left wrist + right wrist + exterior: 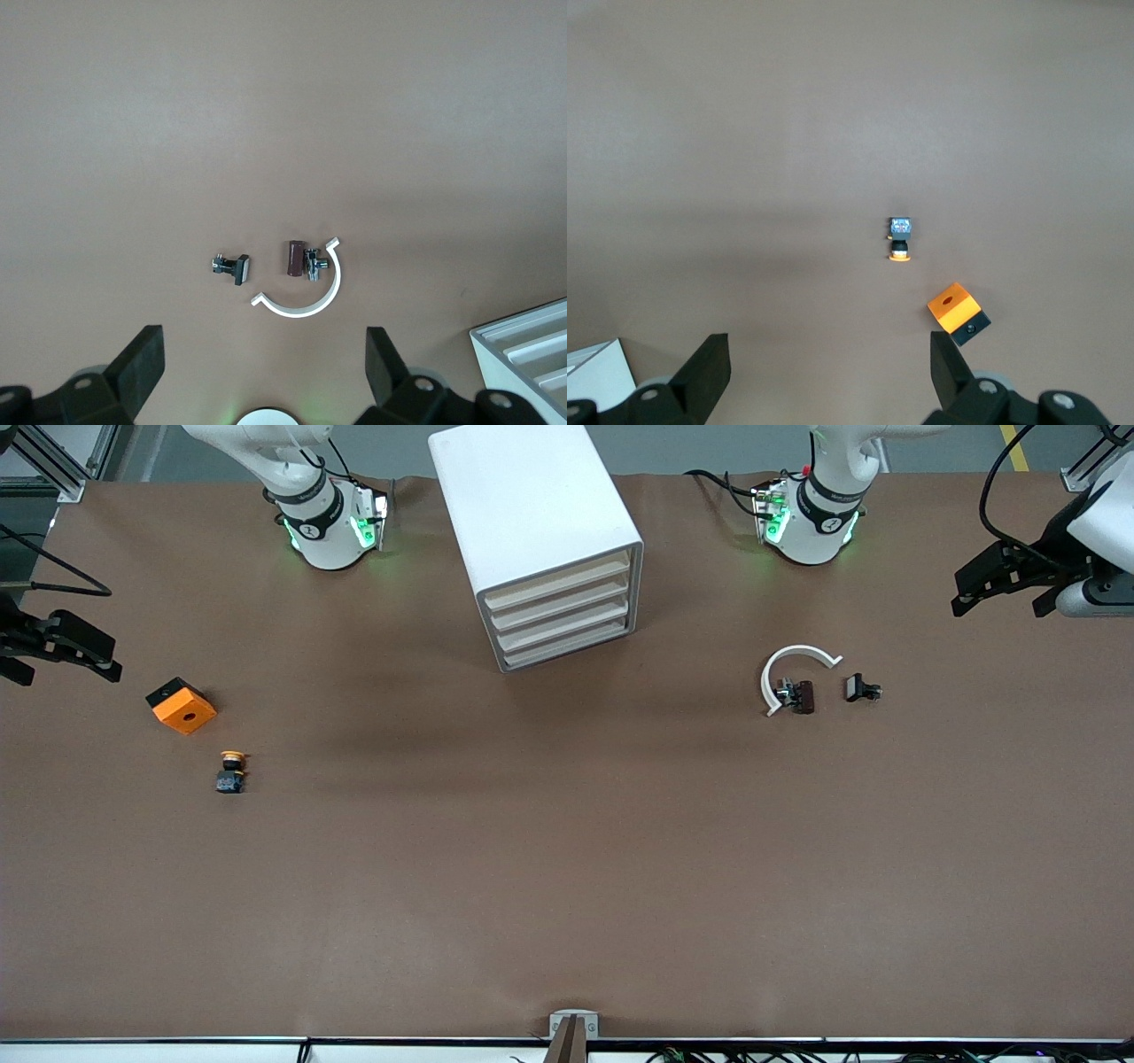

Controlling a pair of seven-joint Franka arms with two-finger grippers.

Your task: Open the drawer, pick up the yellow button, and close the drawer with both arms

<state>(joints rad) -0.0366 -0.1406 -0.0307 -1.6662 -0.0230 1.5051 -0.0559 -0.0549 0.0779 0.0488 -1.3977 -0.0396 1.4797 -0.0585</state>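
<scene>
My left gripper (983,589) hangs high over the table's edge at the left arm's end, fingers (142,359) spread wide with nothing between them. Out ahead of those open jaws, on the brown table (567,868), lie a white curved band (791,670) with a dark brown clip (802,696) tucked inside its arc, and a smaller black clip (859,688) just beside them, apart from the band. In the left wrist view a corner of the white cabinet (527,350) shows off to one side of the jaws.

My right gripper (66,646) hangs over the table's edge at the right arm's end, likewise released, its fingers (713,363) parted and empty. Ahead of these jaws sits the orange square block (181,705), its black hole facing up. A little nearer the front camera than the block lies the button (231,771), apparently tipped on its side, its yellow-orange cap toward the block and its dark body pointing away; it is small, so I will not swear to its exact tilt. It touches neither the block nor my fingers.

The cabinet (540,540) stands between my two bases, turned at an angle, its four pale beige drawer fronts facing the front camera. Every drawer (560,612) sits flush, closed. Both grippers are well apart from it.
</scene>
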